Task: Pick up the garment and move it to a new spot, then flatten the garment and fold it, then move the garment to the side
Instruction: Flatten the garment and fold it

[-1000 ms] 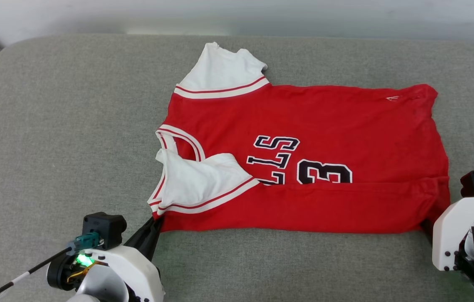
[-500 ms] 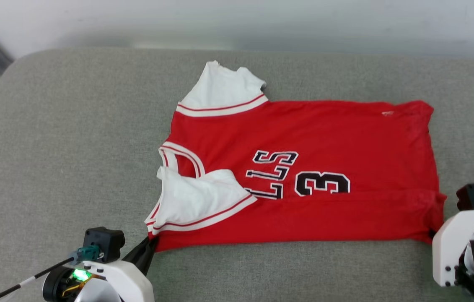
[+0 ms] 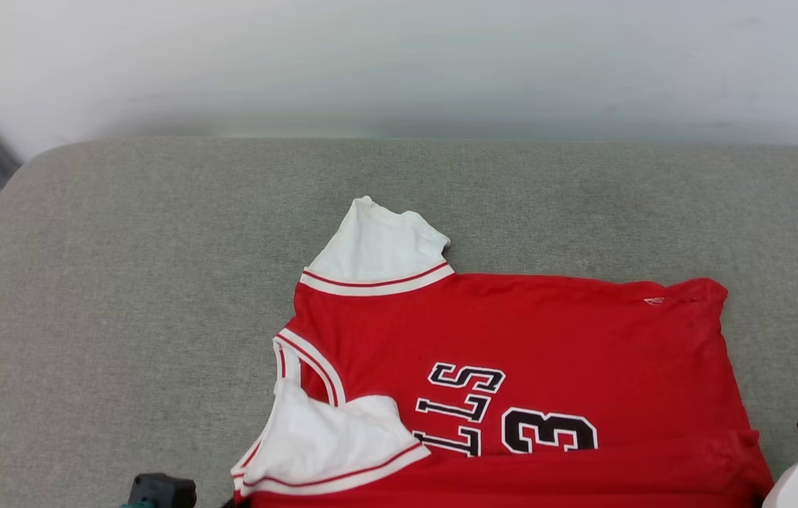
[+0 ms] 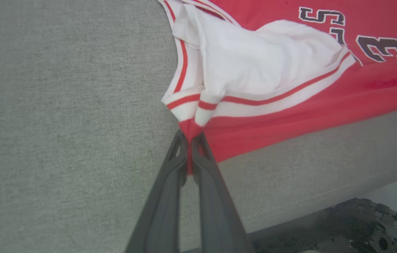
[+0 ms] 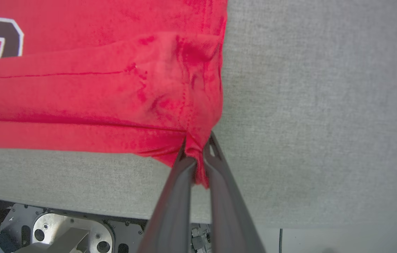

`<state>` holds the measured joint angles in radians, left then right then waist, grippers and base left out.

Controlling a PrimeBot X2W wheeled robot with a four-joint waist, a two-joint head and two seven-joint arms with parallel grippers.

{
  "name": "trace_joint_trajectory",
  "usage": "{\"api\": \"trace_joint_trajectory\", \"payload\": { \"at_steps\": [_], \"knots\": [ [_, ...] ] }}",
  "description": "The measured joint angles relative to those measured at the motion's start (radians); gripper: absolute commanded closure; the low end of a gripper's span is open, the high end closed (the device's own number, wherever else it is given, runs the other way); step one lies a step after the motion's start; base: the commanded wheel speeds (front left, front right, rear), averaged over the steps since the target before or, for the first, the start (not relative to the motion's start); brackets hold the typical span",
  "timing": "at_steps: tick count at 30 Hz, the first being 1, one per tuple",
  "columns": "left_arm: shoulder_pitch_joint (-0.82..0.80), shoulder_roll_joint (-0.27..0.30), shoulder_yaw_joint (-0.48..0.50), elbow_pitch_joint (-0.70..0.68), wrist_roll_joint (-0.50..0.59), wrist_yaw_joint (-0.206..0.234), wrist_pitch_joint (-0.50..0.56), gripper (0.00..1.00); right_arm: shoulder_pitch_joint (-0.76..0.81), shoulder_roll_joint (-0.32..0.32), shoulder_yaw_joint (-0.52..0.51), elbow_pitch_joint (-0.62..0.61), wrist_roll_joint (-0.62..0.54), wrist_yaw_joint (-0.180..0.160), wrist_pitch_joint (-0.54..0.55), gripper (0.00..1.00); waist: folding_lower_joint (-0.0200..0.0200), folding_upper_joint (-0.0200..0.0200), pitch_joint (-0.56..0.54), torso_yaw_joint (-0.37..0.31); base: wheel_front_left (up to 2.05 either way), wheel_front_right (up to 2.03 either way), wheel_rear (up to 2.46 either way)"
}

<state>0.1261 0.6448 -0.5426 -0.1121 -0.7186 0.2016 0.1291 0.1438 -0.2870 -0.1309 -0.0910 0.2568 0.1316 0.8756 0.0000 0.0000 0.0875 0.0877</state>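
Currently the garment (image 3: 511, 339), a red jersey-style tee, lies spread on a grey fabric cushion (image 3: 123, 282), collar end toward the robot's left, hem toward its right. In the head view it occupies the lower centre-right; a pale wall (image 3: 399, 63) runs behind the cushion.

Findings, garment:
- Far white sleeve (image 3: 377, 247) lies flat, pointing away from the robot, with red/white striped trim at its base.
- Near white sleeve (image 3: 328, 444) is folded inward over the red front, next to the striped neck trim (image 3: 307, 360).
- Black, white-outlined lettering and the no. 3 (image 3: 547, 432) read sideways; the lower part of the letters is covered by a red strip folded up along the near edge.
- Small tag (image 3: 653, 301) sits near the far hem corner.
- Creasing is visible at the near hem corner in the right wrist view.

Findings, grippers:
- Left gripper (image 4: 189, 140): fingers pressed together w/ a pinch of red cloth between the tips, at the near shoulder corner just below the striped armhole trim. Cloth bunches at the grip.
- Right gripper (image 5: 198, 142): fingers likewise closed on the near hem corner; a small red tail of fabric hangs between them.

Both gripped corners sit near the cushion's front edge, w/ a grey strip showing between the garment's near edge and that edge. Metal base parts (image 5: 61, 232) of the robot show below the cushion front.
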Motion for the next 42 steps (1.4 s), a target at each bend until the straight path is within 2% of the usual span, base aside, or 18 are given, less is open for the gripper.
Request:
{"api": "trace_joint_trajectory", "payload": {
  "at_steps": [6, 7, 8, 9, 10, 11, 17, 21, 24, 28, 36, 42],
  "knots": [
    [0.018, -0.004, -0.030, 0.029, 0.000, -0.007, 0.010, 1.00, 0.049, 0.028, 0.001, 0.010, 0.003, 0.000, -0.005, 1.00, 0.0000, 0.0000, -0.001, -0.007, 0.00, 0.00, 0.00],
    [0.018, -0.006, -0.035, 0.043, 0.000, -0.010, 0.013, 1.00, 0.050, 0.028, 0.005, 0.018, 0.000, 0.000, -0.009, 0.91, 0.0000, 0.0000, -0.001, -0.008, 0.00, 0.00, 0.00],
    [0.018, -0.008, -0.040, 0.057, 0.002, -0.015, 0.015, 1.00, 0.050, 0.028, 0.008, 0.027, -0.003, 0.000, -0.014, 0.33, 0.0000, 0.0000, -0.001, -0.009, 0.00, 0.00, 0.00],
    [0.018, -0.009, -0.046, 0.067, 0.003, -0.019, 0.017, 0.84, 0.050, 0.029, 0.011, 0.034, -0.004, 0.000, -0.020, 0.00, 0.0000, 0.0000, -0.002, -0.009, 0.00, 0.00, 0.00],
    [0.017, -0.013, -0.050, 0.077, 0.002, -0.023, 0.017, 0.56, 0.050, 0.033, 0.008, 0.040, -0.006, 0.000, -0.030, 0.00, 0.0000, 0.0000, -0.003, -0.010, 0.00, 0.00, 0.00],
    [0.017, -0.021, -0.051, 0.081, -0.002, -0.026, 0.016, 0.00, 0.049, 0.035, 0.007, 0.047, -0.008, 0.000, -0.035, 0.00, 0.0000, 0.0000, -0.004, -0.010, 0.00, 0.00, 0.00],
    [-0.001, -0.032, -0.039, 0.087, 0.007, -0.033, -0.034, 0.00, 0.034, 0.039, 0.004, 0.044, 0.008, -0.001, -0.056, 0.00, 0.0000, 0.0000, -0.022, -0.005, 0.00, 0.00, 0.00],
    [-0.015, -0.058, 0.000, 0.079, 0.005, -0.041, -0.137, 0.00, 0.006, 0.038, -0.003, 0.002, 0.023, -0.001, -0.116, 0.00, 0.0000, 0.0000, -0.040, -0.002, 0.00, 0.00, 0.00],
    [-0.050, -0.067, 0.042, 0.073, 0.035, -0.043, -0.259, 0.00, -0.025, 0.041, 0.001, -0.035, 0.061, -0.001, -0.181, 0.00, 0.0000, 0.0000, -0.050, -0.001, 0.00, 0.00, 0.00],
    [-0.066, -0.105, 0.094, 0.074, 0.049, -0.043, -0.364, 0.00, -0.060, 0.038, 0.006, -0.074, 0.072, -0.001, -0.327, 0.00, -0.0001, 0.0000, -0.059, -0.004, 0.00, 0.00, 0.00],
    [-0.075, -0.203, 0.245, 0.003, 0.140, -0.072, -0.389, 0.00, -0.102, 0.061, 0.044, -0.101, 0.057, -0.001, -0.681, 0.00, -0.0001, 0.0000, -0.060, -0.015, 0.00, 0.00, 0.00],
    [-0.047, -0.287, 0.341, -0.015, 0.217, -0.138, -0.389, 0.00, -0.103, 0.096, 0.083, -0.101, 0.026, -0.001, -0.872, 0.00, 0.0000, 0.0000, -0.050, -0.028, 0.00, 0.00, 0.00]
  ]
}}
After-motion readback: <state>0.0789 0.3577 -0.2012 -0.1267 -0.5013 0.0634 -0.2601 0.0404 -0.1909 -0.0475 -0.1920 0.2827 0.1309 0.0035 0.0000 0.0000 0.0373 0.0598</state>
